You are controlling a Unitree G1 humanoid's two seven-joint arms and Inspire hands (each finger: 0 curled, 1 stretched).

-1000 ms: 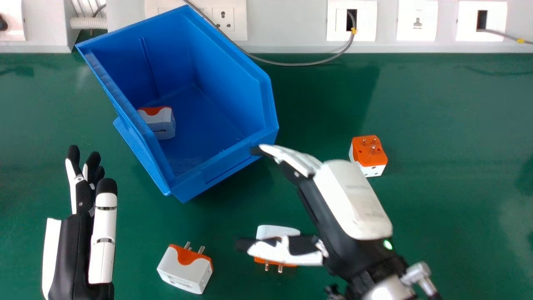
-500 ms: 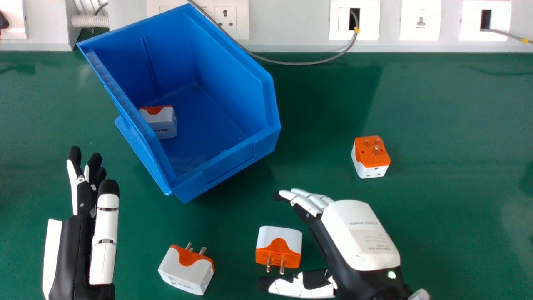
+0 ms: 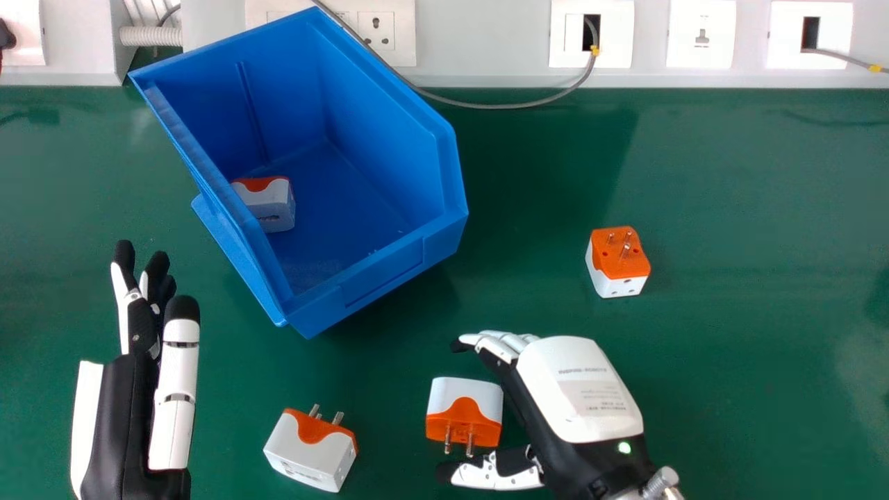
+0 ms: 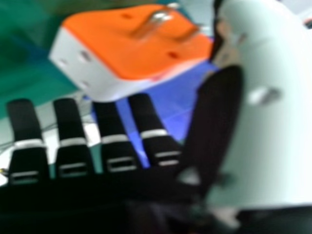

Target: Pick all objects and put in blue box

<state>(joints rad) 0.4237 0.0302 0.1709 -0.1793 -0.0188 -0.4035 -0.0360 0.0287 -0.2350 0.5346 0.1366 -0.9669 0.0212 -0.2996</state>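
With the right robot hand (image 3: 580, 389) spread, and the adapter plug (image 3: 464, 413) on the counter (image 3: 729, 347) between its thumb (image 3: 496, 476) and fingers (image 3: 497, 342), closure could rotate or eject the plug if the thumb loads the projecting pins (image 3: 470, 443) before the fingers seat.

A pale panel (image 3: 486, 42) runs along the back of the green counter (image 3: 750, 361), whose surface carries dull reflections in front of the panel; at the panel's far left is a white plate (image 3: 29, 42) with a black thing (image 3: 6, 35) on it, cut off by the view's edge; a ribbed white hose (image 3: 149, 36) shows at the panel's left part; along the panel to the right come a socket (image 3: 376, 30), an outlet (image 3: 575, 55) with a dark opening, another socket (image 3: 701, 52) and a second outlet (image 3: 785, 48); a grey cable (image 3: 500, 106) with a yellow tag (image 3: 594, 51) leaves the first opening and sags in front of the panel; another cable (image 3: 840, 58), also yellow-tagged, leaves the second toward the panel's right end.
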